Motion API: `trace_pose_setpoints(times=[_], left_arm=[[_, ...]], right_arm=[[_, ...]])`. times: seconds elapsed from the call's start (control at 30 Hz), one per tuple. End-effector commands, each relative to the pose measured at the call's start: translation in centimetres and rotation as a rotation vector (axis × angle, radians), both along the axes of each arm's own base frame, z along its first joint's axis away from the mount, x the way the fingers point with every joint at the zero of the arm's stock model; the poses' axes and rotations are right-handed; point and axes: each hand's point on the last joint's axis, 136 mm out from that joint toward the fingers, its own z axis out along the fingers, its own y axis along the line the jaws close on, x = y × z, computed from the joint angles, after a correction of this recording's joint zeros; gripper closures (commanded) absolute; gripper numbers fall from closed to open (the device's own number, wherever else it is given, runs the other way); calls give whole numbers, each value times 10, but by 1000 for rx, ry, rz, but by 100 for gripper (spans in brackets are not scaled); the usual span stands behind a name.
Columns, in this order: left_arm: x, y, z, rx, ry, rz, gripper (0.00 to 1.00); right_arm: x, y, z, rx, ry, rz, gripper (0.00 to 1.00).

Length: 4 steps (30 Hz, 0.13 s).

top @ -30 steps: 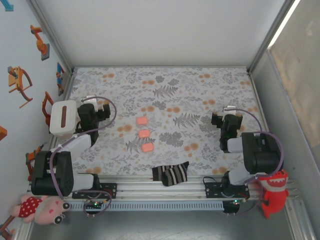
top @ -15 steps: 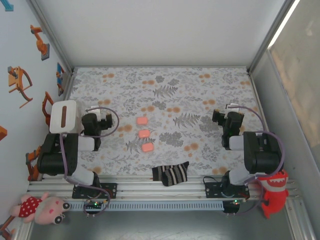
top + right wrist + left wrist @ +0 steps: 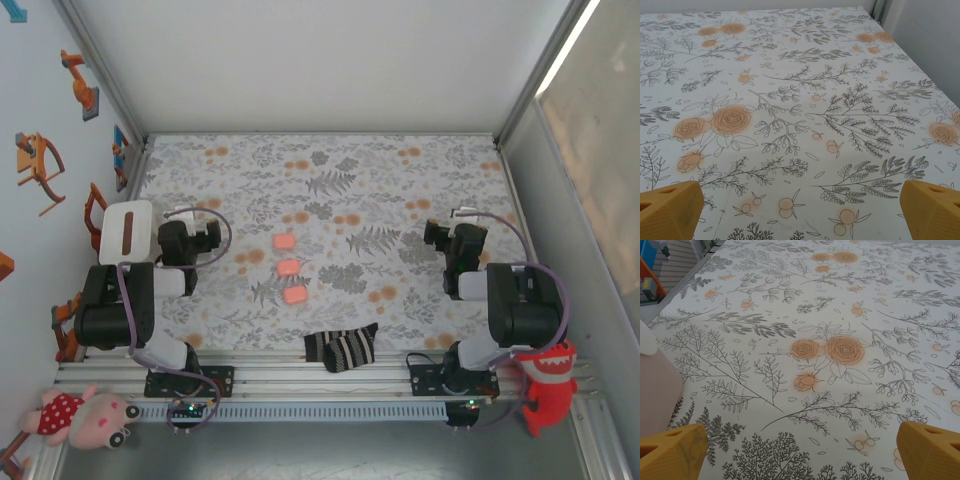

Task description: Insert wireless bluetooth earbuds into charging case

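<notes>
Three salmon-pink charging cases lie in a short column on the flowered cloth: the far one (image 3: 285, 242), the middle one (image 3: 288, 267) and the near one (image 3: 295, 295). The earbuds are out of view. My left gripper (image 3: 192, 237) hovers well to the left of the cases, open, with bare cloth between its yellow fingertips (image 3: 672, 452). My right gripper (image 3: 452, 233) hangs far to their right, also open over bare cloth, its yellow fingertips (image 3: 932, 207) wide apart. In the wrist views the left gripper (image 3: 800, 455) and right gripper (image 3: 800, 210) hold nothing.
A white slotted box (image 3: 125, 237) stands by the left wall, its pale side at the left wrist view's edge (image 3: 652, 385). A striped sock (image 3: 342, 347) lies at the near edge by the rail. Plush toys sit at both near corners (image 3: 547, 385) (image 3: 85, 415).
The left arm has folded back, its elbow swinging toward the far side, and its gripper has dropped slightly nearer. The right gripper has barely moved. The cases have not moved.
</notes>
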Motion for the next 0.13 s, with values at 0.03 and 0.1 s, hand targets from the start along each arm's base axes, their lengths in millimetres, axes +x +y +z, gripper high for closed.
trace_pose_setpoints(times=[0.03, 0.1], left_arm=[[5, -3, 11, -7, -33, -8, 4], [5, -3, 10, -6, -31, -8, 4]], right_arm=[[6, -2, 10, 9, -33, -12, 0], [6, -2, 10, 9, -33, -12, 0]])
